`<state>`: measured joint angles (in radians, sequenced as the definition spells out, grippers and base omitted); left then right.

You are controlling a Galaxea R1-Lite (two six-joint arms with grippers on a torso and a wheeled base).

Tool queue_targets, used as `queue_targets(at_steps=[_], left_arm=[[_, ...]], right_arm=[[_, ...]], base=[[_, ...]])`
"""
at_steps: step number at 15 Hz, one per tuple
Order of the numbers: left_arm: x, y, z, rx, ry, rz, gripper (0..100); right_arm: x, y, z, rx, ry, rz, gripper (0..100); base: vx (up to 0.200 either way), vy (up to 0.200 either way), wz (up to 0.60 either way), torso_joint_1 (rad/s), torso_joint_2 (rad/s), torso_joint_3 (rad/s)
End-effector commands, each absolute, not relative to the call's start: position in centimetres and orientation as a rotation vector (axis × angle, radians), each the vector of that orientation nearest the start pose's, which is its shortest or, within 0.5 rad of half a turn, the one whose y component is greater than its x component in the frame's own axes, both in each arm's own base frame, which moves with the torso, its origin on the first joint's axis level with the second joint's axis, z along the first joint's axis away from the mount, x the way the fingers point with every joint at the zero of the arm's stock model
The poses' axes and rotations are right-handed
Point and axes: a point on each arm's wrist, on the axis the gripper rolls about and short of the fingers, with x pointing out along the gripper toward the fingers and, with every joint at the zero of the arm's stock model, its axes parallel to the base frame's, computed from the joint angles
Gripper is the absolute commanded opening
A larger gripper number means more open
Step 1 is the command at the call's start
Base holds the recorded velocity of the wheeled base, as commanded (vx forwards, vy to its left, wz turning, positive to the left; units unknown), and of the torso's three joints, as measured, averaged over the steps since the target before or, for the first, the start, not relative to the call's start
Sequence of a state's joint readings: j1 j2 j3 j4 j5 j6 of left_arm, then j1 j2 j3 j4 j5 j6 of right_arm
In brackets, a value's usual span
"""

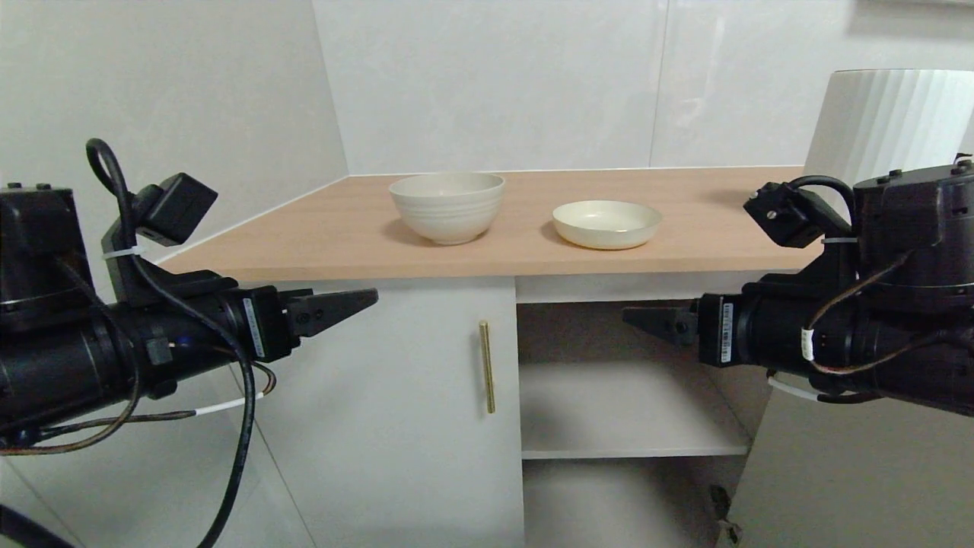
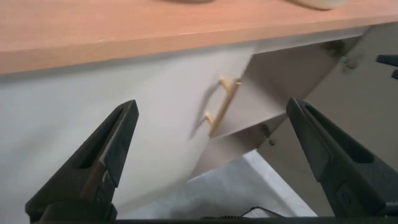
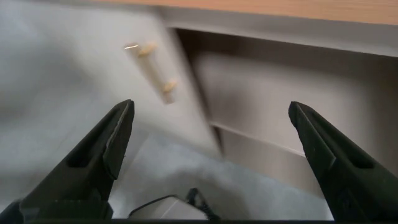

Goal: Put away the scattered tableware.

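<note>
Bearing illegible label (image 1: 252, 327): left gripper (image 1: 367, 297)

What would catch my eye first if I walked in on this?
Two cream dishes sit apart on the wooden countertop: a deep bowl and, to its right, a shallow dish. Below, the cabinet stands open on its right side, showing a white shelf, beside a closed door with a brass handle. The black left gripper and right gripper hover open before it.

Pale, glossy walls (image 1: 487, 76) meet in a corner behind a wood-topped counter (image 1: 319, 243). Beneath it, a white cabinet (image 1: 380, 426) has one door shut, its brass handle (image 1: 487, 367) upright, beside an open bay with a white shelf (image 1: 631, 418).
</note>
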<state>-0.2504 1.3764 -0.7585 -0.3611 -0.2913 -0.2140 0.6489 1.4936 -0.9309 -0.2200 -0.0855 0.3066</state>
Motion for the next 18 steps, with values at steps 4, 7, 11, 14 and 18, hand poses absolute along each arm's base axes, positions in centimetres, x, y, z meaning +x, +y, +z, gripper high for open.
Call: queue_targets(at_steps=[4,7,11,14,18], left_arm=[[21.6,-6.2,23.0,-0.213,0.312,-0.511,100],[21.6,-6.2,23.0,-0.213,0.312,-0.511,100],[21.9,-6.3,22.7,-0.214,0.327,-0.510,100],[22.0,-6.3,22.5,-0.214,0.333,-0.508,100],[22.1,-6.4,22.4,-0.214,0.338,-0.509,100]], right_arm=[[20.0,15.0,23.6,0.171,0.400,0.538,100],[20.1,15.1,23.5,0.169,0.400,0.538,100],[20.2,15.1,23.1,0.130,0.404,0.540,100],[20.2,15.1,23.1,0.130,0.404,0.540,100],[20.3,15.2,22.8,0.125,0.416,0.539,100]], base=[[0.000,0.000,0.00,0.000,0.00,0.000],[0.000,0.000,0.00,0.000,0.00,0.000],[0.000,0.000,0.00,0.000,0.00,0.000],[0.000,0.000,0.00,0.036,-0.14,-0.112],[0.000,0.000,0.00,0.108,-0.34,-0.285]])
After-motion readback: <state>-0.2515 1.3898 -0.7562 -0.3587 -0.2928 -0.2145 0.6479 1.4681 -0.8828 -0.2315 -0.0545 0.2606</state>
